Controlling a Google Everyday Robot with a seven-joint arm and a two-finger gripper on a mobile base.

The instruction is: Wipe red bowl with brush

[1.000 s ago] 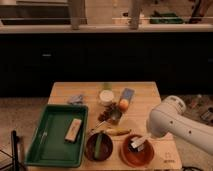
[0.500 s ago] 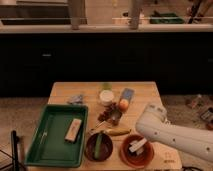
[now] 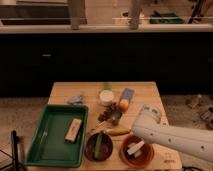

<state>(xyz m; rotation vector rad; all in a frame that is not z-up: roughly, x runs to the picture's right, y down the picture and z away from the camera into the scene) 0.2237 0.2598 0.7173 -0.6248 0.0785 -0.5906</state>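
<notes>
The red bowl (image 3: 136, 155) sits at the front right of the wooden table (image 3: 145, 92). A slim white piece, the brush handle (image 3: 133, 148), lies slanted inside it; a dark patch, likely the head, shows beside it. My white arm (image 3: 170, 136) comes in from the right and bends over the bowl. My gripper (image 3: 138, 144) is over the bowl, right at the brush handle, mostly hidden under the arm.
A dark maroon bowl (image 3: 98, 146) with a green item stands left of the red bowl. A green tray (image 3: 47, 145) holds a tan block (image 3: 74, 130). A banana (image 3: 116, 132), a white cup (image 3: 106, 96), an orange (image 3: 123, 104), a blue packet (image 3: 128, 93) and a grey cloth (image 3: 76, 99) lie behind.
My arm has swung left across the table's right side, its rounded end now nearer the table's middle. The gripper end has stayed over the red bowl.
</notes>
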